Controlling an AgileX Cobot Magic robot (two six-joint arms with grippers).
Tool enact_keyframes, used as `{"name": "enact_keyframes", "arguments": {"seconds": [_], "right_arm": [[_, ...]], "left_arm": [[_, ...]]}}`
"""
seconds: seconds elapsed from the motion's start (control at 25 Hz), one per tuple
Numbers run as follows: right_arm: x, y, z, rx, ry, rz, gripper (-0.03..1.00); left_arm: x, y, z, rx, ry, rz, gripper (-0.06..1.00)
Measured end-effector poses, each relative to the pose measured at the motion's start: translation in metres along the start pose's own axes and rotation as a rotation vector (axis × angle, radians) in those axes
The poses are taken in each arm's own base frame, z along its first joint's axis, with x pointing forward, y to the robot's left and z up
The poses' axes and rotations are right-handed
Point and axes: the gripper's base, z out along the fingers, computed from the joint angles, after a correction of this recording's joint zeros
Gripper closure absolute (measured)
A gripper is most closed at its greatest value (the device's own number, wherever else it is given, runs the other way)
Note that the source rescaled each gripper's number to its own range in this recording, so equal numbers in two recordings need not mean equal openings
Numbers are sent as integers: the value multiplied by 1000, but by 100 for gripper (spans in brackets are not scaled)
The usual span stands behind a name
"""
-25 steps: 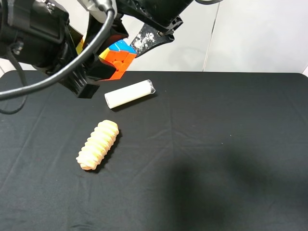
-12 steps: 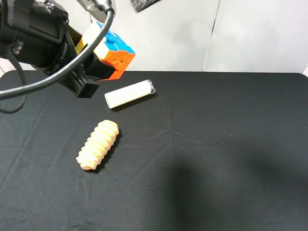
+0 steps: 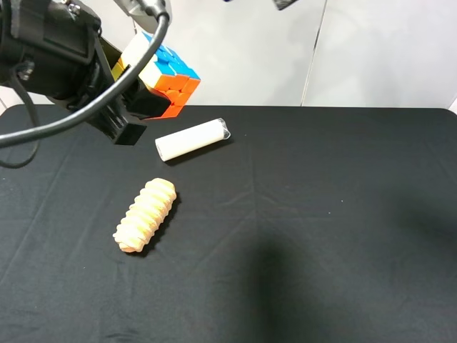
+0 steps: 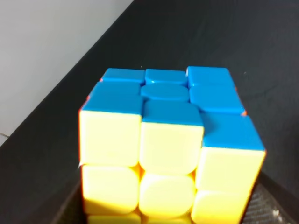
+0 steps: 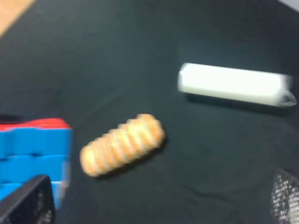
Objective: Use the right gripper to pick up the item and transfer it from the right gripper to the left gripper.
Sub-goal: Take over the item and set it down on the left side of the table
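**One handover looks complete: the cube is in the left gripper**

Nothing lies along the near edge of the black desk. Farther in, left of the middle, is a ridged tan bread roll. Beyond it a white cylinder lies on its side near the far edge. No container is in view, so nothing is held in one.

Above the far left corner, the puzzle cube is off the desk and clamped in the left gripper. Its fingers are closed tight on it, and the blue and yellow faces fill the left wrist view.

The right gripper is high up, well apart from the cube. Its fingers are spread wide with nothing between them.

Judging by this, the pick-up and the transfer are both done. At most, the right arm needs to clear off.
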Motion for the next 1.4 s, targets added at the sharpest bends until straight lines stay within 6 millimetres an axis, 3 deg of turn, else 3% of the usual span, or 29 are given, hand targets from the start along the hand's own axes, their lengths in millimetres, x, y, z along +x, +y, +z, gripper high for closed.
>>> {"name": "enact_keyframes", "arguments": {"seconds": [0.28, 0.6, 0.84, 1.12, 1.16, 1.2, 1.4], "right_arm": [[6, -2, -39, 188, -48, -3, -3], [30, 28, -119, 285, -217, -5, -3], [81, 41, -147, 319, -222, -15, -3], [164, 38, -138, 361, -116, 4, -3], [164, 38, -138, 361, -116, 4, -3], [187, 36, -133, 379, -84, 15, -3], [246, 29, -122, 440, -43, 70, -3]], "left_arm": [[0, 0, 0, 0, 0, 0, 94], [0, 0, 0, 0, 0, 0, 94], [0, 0, 0, 0, 0, 0, 94], [0, 0, 0, 0, 0, 0, 94], [0, 0, 0, 0, 0, 0, 94], [0, 0, 0, 0, 0, 0, 94], [0, 0, 0, -1, 0, 1, 94]]}}
